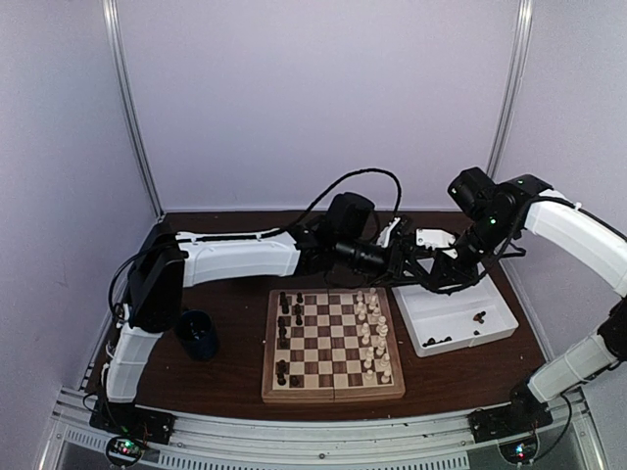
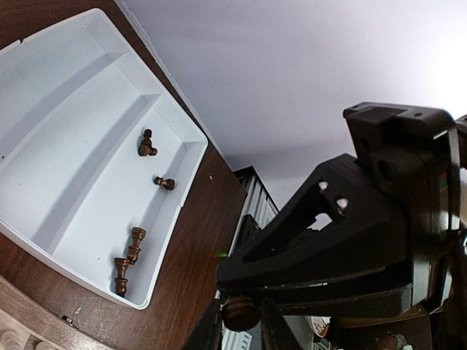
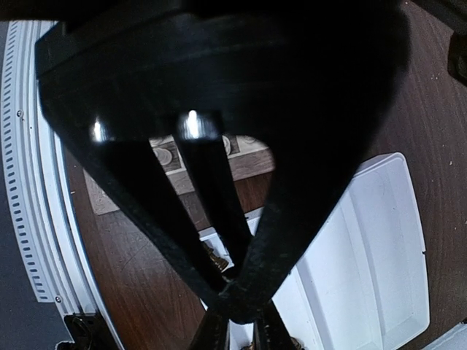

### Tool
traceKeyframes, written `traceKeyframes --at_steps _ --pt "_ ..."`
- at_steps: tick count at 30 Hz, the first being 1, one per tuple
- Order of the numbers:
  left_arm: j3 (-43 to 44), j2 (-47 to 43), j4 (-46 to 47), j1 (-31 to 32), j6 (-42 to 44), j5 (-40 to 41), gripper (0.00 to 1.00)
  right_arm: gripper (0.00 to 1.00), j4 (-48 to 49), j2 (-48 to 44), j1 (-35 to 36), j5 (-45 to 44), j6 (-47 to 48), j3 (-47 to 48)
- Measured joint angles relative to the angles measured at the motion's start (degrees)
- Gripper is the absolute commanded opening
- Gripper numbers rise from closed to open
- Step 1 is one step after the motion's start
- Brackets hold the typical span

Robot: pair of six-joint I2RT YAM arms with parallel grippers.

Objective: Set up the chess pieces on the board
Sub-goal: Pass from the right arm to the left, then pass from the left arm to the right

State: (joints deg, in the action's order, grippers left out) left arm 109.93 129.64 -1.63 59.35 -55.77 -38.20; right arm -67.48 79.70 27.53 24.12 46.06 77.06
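Note:
The board (image 1: 333,392) lies mid-table, with dark chess pieces (image 1: 284,338) along its left files and cream ones (image 1: 374,333) along its right. Both grippers meet tip to tip above the far-left corner of the white tray (image 1: 505,318). My left gripper (image 2: 241,321) is shut on a dark brown piece (image 2: 241,313), and in the top view it (image 1: 404,266) reaches in from the left. My right gripper (image 3: 239,337) has its fingers close together with a narrow gap. The left gripper's tips hide what lies between them. In the top view it (image 1: 423,274) comes from the right.
Several dark pieces lie loose in the tray (image 2: 73,109): one (image 2: 147,144), another (image 2: 164,182), and a pair (image 2: 128,259) at its corner. The tray (image 3: 379,255) and a strip of the board (image 3: 241,164) show below the right wrist. A dark blue cup (image 1: 199,335) stands left of the board.

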Motion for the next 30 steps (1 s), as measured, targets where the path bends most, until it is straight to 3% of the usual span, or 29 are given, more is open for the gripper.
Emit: traceKeyframes --at_steps 3,10,17,19,21,26,30 --pt "-0.04 0.11 0.81 -0.07 -0.57 -0.31 0.25 0.11 0.02 -0.13 0.15 -0.28 -0.39 0.31" --pt "-0.50 0.11 2.14 -0.07 -1.62 -0.66 0.12 0.12 -0.04 -0.72 0.42 -0.90 -1.42 0.48" --pt "-2.73 0.11 6.21 -0.42 -2.23 -1.03 0.08 0.30 0.31 -1.38 0.39 -0.96 -3.32 0.48" --pt "-5.31 -0.48 8.39 -0.57 -2.25 -0.96 0.08 0.41 0.66 -2.71 -0.66 0.35 -4.39 0.48" --pt "-9.66 -1.95 11.39 -1.03 -2.19 -0.68 0.08 0.49 1.66 -5.14 -3.89 3.56 -6.25 0.48" --pt "-18.91 -7.19 20.15 -2.56 -0.83 1.09 0.09 0.49 7.30 -10.29 -18.47 18.93 -17.35 0.48" --pt "-22.03 -10.82 29.75 -3.02 0.02 3.39 0.09 0.48 14.40 -8.55 -22.12 32.44 -28.30 -1.64"
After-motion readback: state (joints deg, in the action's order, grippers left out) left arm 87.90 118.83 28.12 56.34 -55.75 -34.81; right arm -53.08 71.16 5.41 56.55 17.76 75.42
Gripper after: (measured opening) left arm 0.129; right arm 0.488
